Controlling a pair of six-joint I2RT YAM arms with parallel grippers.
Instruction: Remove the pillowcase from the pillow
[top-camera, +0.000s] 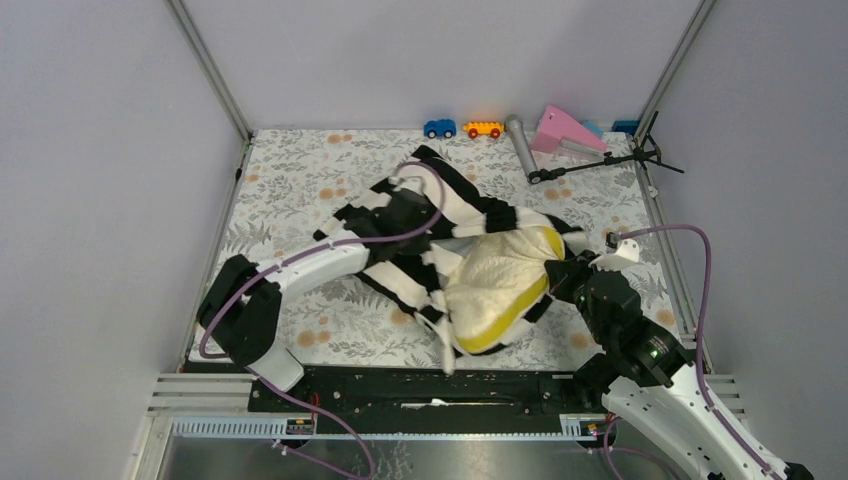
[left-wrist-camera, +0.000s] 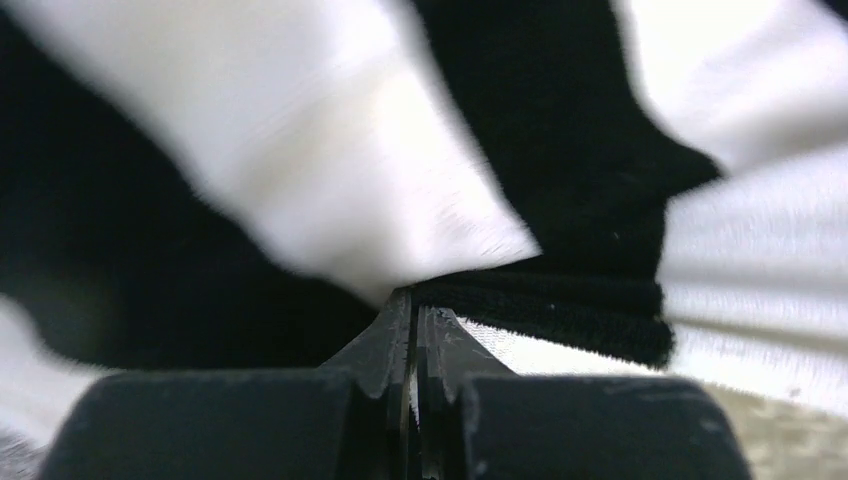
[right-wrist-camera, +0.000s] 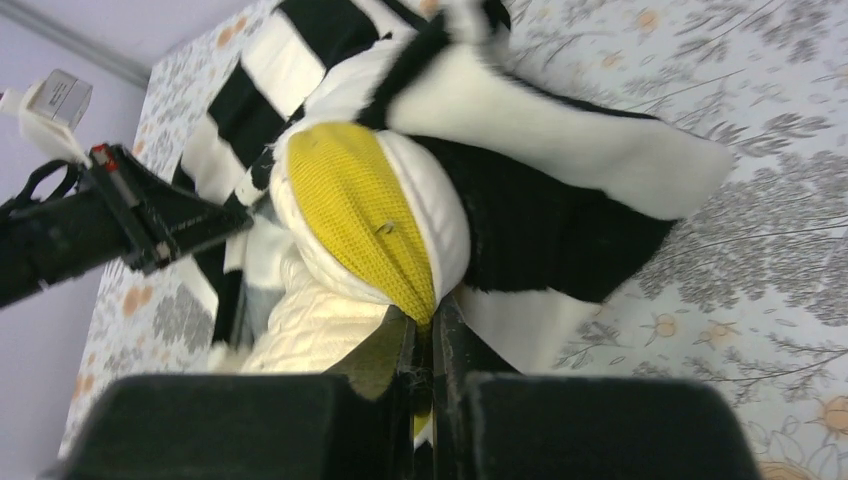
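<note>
Jaws on the left gripper (left-wrist-camera: 415, 312) are pressed together on a fold of the pillowcase (left-wrist-camera: 330, 170), at a stripe edge. Those on the right gripper (right-wrist-camera: 425, 325) are closed on the yellow side band of the pillow (right-wrist-camera: 350, 200).

Seen from above, the pillow lies centre-right on the table (top-camera: 290, 180). Its lower half is bare and its upper end is inside the pillowcase, which trails toward the upper left.

Both holds are thin pinches. If the arms pull apart hard, the band may slip out on the right or the fold on the left, and the pillow would then drag along with the cover. A flap of cover lies just beside the right pinch. I cannot tell whether it is caught too; if it is, the two would lock together. The left arm's purple cable (top-camera: 438, 205) loops over the cloth and could snag.

Along the top edge sit a blue toy car (top-camera: 439, 128), an orange toy car (top-camera: 483, 129), a grey tube (top-camera: 520, 143), a pink wedge (top-camera: 562, 128) and a black stand (top-camera: 595, 165). None lies between the arms, though swept cloth might reach them.
</note>
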